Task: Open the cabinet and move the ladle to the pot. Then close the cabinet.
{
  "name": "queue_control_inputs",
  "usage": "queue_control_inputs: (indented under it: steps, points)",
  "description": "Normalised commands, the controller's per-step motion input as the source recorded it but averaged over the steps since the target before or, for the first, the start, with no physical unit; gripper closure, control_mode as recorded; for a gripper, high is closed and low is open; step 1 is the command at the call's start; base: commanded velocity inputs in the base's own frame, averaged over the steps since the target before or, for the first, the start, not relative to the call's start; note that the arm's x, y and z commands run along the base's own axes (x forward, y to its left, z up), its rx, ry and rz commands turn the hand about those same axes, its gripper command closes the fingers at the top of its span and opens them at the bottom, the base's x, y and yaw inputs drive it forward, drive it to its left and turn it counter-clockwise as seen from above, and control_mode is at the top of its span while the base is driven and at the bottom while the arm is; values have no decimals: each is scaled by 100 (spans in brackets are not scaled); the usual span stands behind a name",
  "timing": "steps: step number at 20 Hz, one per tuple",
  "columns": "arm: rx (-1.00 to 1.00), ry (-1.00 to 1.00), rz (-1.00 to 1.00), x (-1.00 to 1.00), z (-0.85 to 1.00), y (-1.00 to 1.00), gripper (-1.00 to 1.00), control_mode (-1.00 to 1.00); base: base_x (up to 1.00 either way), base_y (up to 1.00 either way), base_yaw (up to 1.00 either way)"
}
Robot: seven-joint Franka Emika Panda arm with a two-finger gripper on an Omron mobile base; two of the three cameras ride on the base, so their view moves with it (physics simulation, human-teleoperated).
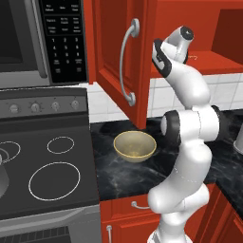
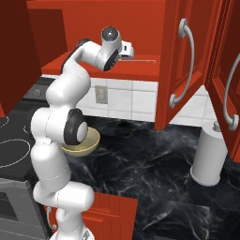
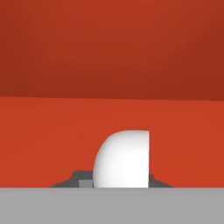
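The cabinet (image 1: 111, 57) has its left door swung wide, which leaves the way to the shelf (image 2: 145, 68) free. On it the gripper (image 2: 130, 50) reaches in, its fingers (image 3: 81, 178) pinching the white ladle (image 3: 122, 157) between them, probably for lifting out. The right door (image 2: 187, 61) hangs open to their right.

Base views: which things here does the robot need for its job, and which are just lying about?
Job: cabinet, ladle inside it, pot at the picture's edge.
Lying about: yellowish bowl, microwave, white cylinder.
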Motion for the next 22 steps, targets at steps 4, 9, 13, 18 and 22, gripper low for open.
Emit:
queue_control_inputs:
  steps: [4, 9, 13, 18, 22]
  points:
    - [0, 0, 0, 0, 0, 0, 100, -100, 0, 0, 0]
    - [0, 0, 0, -15, 0, 0, 100, -100, 0, 0, 0]
    - [0, -8, 0, -70, 0, 0, 100, -100, 0, 0, 0]
    - [0, -13, -2, -99, 0, 0, 100, -100, 0, 0, 0]
    - [0, -12, -6, -100, 14, 0, 100, -100, 0, 0, 0]
